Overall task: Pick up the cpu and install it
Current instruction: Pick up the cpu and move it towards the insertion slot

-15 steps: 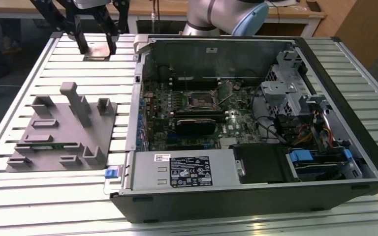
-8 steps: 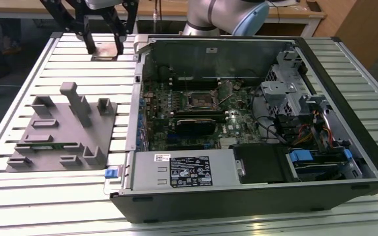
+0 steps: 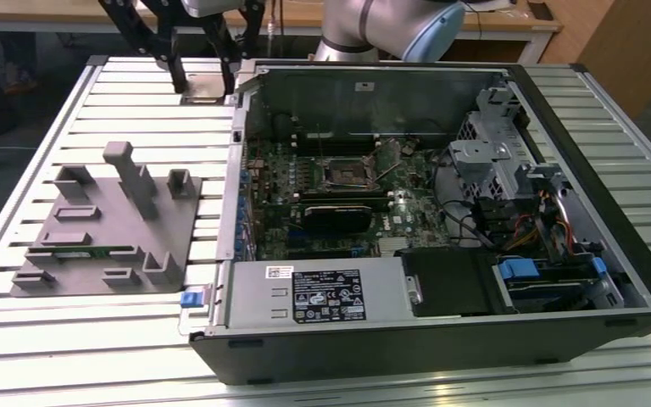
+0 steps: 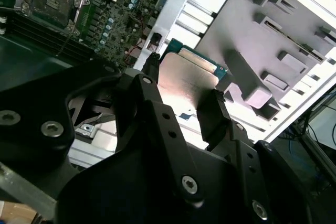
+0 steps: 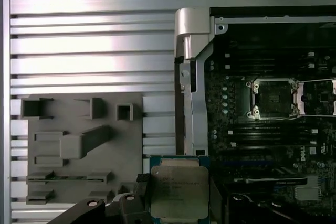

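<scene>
**Chip pinched, hanging off the case's far corner**

Nearest you, the slatted aluminium table [image 3: 31, 339] carries the flat grey plastic holder tray [image 3: 94, 229] with its upright blocks on the exterior view's left. The open black computer case [image 3: 439, 339] stands on the exterior view's right. Farther in, on the green motherboard [image 3: 303, 233], sits the square black socket [image 3: 348, 174], its metal retention plate apparently swung up. Farthest of all, just off the case's far corner on the exterior view's left, the black two-fingered gripper [image 3: 204, 72] hangs above the table. It is pinching the cpu [image 3: 206, 89] by two opposite edges.

My reading is that you are in the carry. To do it well, hold the chip level and the squeeze even (in the second wrist view the fingers [image 4: 212, 111] bear on the rim alone, which is what you want). Move slowly, stay well above the case wall, and keep the chip square to the socket rather than twisted.

In both wrist views the cpu is a small flat square. It has a pale brushed-silver metal lid with faint print, seated on a thin blue-green board that shows as a darker rim around it.
</scene>
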Action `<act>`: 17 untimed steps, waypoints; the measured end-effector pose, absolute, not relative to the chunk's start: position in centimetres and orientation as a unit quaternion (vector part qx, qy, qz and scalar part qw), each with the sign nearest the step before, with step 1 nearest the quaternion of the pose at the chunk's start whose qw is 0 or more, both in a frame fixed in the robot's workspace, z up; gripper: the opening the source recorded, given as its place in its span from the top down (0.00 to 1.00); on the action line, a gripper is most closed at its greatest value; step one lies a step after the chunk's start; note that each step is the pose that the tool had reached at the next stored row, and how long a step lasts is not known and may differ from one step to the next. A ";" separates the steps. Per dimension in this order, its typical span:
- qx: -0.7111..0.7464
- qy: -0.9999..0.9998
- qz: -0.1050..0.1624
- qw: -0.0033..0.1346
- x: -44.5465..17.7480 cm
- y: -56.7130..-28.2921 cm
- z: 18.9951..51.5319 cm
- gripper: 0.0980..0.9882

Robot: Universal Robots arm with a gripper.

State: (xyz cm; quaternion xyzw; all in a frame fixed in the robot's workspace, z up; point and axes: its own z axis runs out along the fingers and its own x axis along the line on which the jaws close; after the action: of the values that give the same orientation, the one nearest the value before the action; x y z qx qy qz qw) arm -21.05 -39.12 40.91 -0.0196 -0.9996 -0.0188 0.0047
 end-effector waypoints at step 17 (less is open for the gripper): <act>-0.019 -1.000 -0.019 0.005 -16.5 -38.4 40.6 0.50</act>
State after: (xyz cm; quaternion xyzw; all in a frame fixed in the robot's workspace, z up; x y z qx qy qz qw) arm -16.53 -38.38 40.57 -0.0194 -0.9996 -0.0188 0.0047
